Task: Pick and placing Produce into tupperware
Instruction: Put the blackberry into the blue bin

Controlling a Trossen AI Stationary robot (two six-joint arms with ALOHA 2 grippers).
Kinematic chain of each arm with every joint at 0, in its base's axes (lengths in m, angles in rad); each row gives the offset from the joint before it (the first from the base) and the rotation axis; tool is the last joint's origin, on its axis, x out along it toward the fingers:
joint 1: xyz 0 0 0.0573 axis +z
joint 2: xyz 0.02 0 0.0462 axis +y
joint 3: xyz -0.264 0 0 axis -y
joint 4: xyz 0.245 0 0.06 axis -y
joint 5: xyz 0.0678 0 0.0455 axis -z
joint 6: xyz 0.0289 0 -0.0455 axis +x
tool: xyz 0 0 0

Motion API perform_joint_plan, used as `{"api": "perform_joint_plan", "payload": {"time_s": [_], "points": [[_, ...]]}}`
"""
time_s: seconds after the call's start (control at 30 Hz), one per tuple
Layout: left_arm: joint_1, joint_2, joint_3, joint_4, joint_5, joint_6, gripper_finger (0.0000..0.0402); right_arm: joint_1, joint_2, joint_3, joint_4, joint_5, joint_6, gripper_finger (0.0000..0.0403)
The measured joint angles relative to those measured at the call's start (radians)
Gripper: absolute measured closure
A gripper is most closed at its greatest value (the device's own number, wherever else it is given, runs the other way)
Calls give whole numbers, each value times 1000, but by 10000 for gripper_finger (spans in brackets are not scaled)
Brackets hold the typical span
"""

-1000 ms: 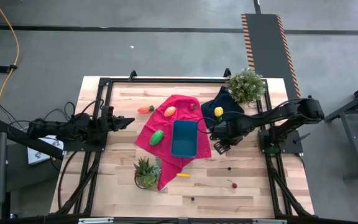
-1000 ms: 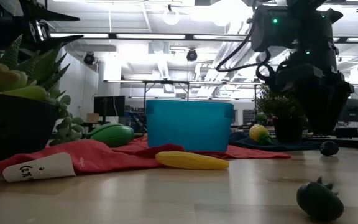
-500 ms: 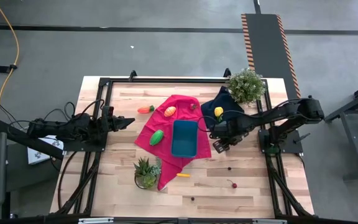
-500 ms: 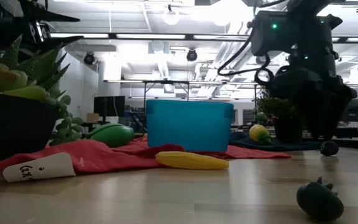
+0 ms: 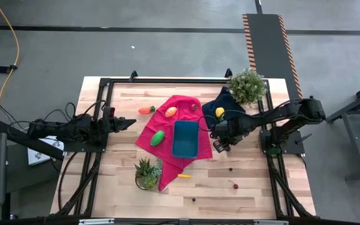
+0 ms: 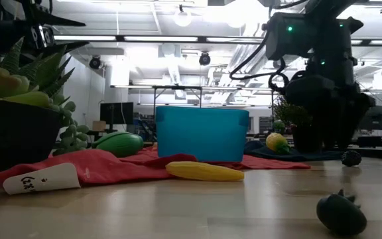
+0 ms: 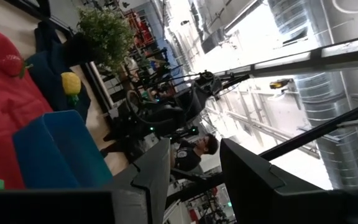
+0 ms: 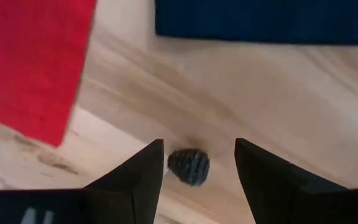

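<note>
The teal tupperware stands on a red cloth, mid table. Produce lies around it: a green piece and an orange one on the red cloth, a yellow pineapple on the navy cloth, a carrot and yellow corn on the wood. My right gripper is open, just right of the tub, pointing down. Its fingers stand on either side of a small dark ridged berry that lies on the wood. My left gripper waits open at the table's left.
A bushy potted plant stands at the far right corner and a succulent pot near the front, left of the corn. Two more small dark pieces lie on bare wood to the right front. A black frame borders the table.
My right gripper has crept a little toward the tupperware and sunk lower over the wood, still open. Nothing else has moved.
</note>
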Motion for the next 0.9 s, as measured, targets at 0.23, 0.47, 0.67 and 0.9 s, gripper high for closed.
{"api": "perform_joint_plan", "payload": {"time_s": [0.23, 0.47, 0.67, 0.9], "points": [[0, 0, 0, -4, 30, 0, 273, 33, 0, 0, -1, -2, 18, 213], [0, 0, 0, -22, 33, 0, 273, 26, 0, 0, -1, 3, 18, 213], [0, 0, 0, -22, 33, 0, 273, 36, 0, 0, -1, 10, 36, 213], [0, 0, 0, -22, 34, 0, 273, 32, 0, 0, -6, 16, 43, 213]]}}
